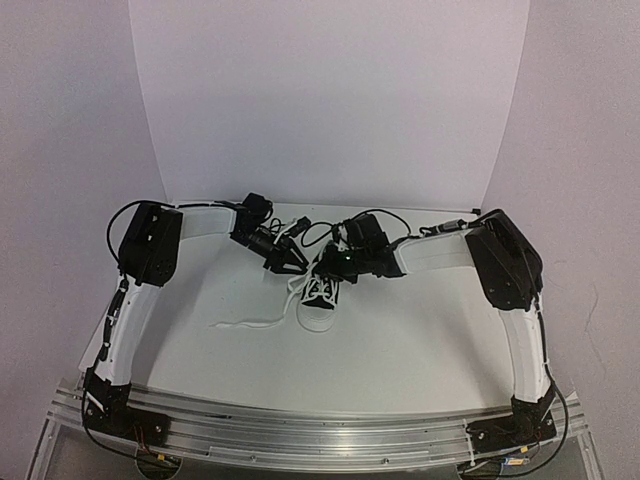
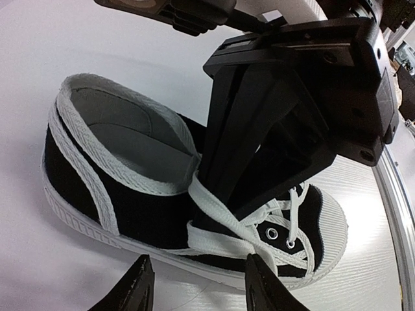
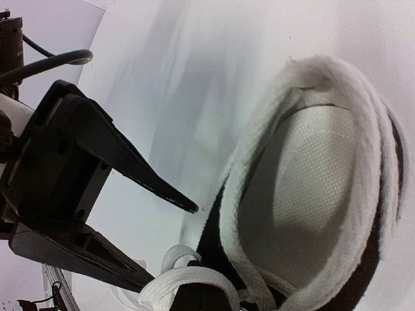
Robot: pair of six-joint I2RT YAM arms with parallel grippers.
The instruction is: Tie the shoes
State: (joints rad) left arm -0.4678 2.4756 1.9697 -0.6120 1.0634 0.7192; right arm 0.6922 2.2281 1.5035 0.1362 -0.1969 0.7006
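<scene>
The sneaker (image 1: 322, 297) sat just right of centre in the overhead frame on the table (image 1: 420, 340), toe toward the bottom edge. One loose lace (image 1: 245, 323) trailed to the lower left. The left gripper (image 2: 198, 289) hung beside the shoe's flank, fingers apart and holding nothing. The right gripper (image 2: 217, 188) reached down at the tongue among the crossed laces. Its fingers looked close together, but whether they pinched a lace could not be told. The shoe seemed light and soft-walled, so likely to slide. The flat, limp laces were best taken near their free ends.
</scene>
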